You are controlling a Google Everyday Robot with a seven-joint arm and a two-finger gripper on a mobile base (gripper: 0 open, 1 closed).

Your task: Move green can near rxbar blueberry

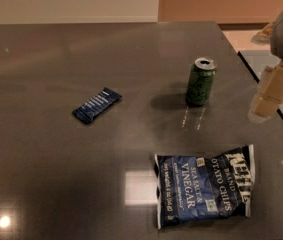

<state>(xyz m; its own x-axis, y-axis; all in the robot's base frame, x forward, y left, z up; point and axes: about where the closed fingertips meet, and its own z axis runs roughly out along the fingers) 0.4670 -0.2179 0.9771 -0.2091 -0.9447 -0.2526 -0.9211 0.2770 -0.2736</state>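
Observation:
The green can [201, 82] stands upright on the dark table, right of centre, silver top showing. The rxbar blueberry [96, 105], a small flat dark blue wrapper with white lettering, lies to its left, well apart from it. My gripper [270, 95] hangs at the right edge of the camera view, to the right of the can and apart from it, over the table's right edge. It holds nothing that I can see.
A large blue Kettle sea salt and vinegar chips bag [205, 185] lies flat in front of the can. The dark glossy table [56, 174] ends at its right edge beside my arm. A wall runs along the back.

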